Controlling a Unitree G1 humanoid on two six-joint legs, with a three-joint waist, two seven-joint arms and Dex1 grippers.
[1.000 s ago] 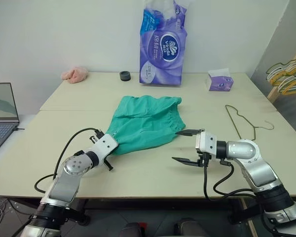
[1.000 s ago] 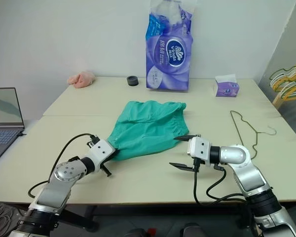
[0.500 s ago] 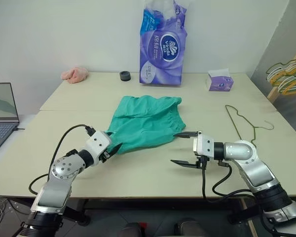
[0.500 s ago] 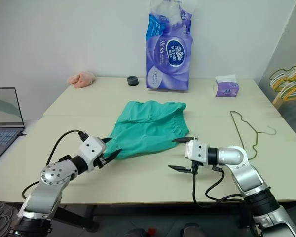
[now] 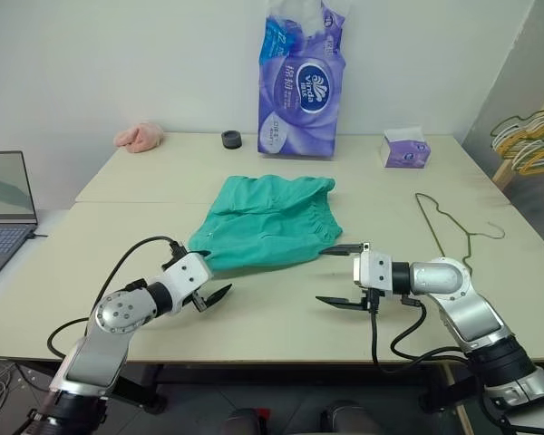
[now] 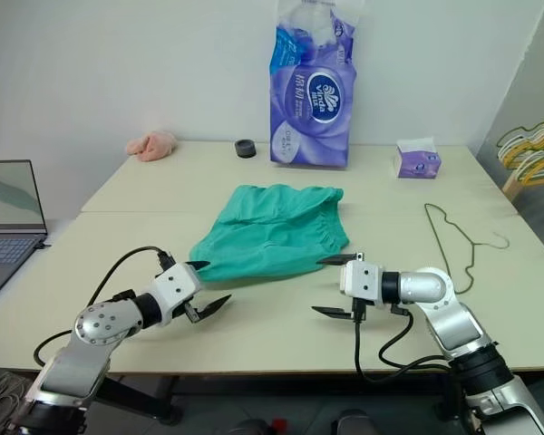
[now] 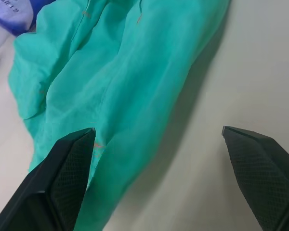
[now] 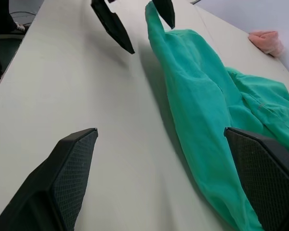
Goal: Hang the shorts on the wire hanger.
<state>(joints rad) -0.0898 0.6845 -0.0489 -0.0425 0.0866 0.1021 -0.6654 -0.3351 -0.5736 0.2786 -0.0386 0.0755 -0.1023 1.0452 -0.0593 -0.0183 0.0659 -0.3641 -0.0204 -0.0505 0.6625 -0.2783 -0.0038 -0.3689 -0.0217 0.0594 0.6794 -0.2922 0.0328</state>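
A: Shorts (image 5: 267,224)?
B: Flat on the table (image 5: 118,240), about mid-table, waistband end toward the robot's right, one corner pulled toward the left gripper (image 5: 215,278). Nothing is holding them.

A: Left gripper state?
B: Spread wide, empty. 1 fingertip sits at the near corner of the shorts, the other is over bare table. Contact I can't tell. Left wrist view: cloth runs beside 1 finger (image 7: 62,168).

A: Right gripper (image 5: 337,274)?
B: Also wide open, empty, pointing toward the robot's left. Upper finger is just beside the waistband edge, lower finger out over the table. Right wrist view has the shorts mostly behind its right-hand finger, further off, with the left gripper's tips past them.

A: Hanger (image 5: 449,225)?
B: Lying flat on the table on the robot's right, well apart from the shorts, hook toward the right edge. Right arm is nearer the robot than it, not on it.

A: Clutter?
B: Purple tissue pack (image 5: 299,77) upright at the far edge behind the shorts, small black object (image 5: 230,140) beside it, purple tissue box (image 5: 403,148) far right, pink cloth (image 5: 139,136) far left. Laptop (image 5: 4,204) off the table's left side. Yellow and green hangers (image 5: 530,136) bunched at the right. Nothing lies between shorts and hanger.
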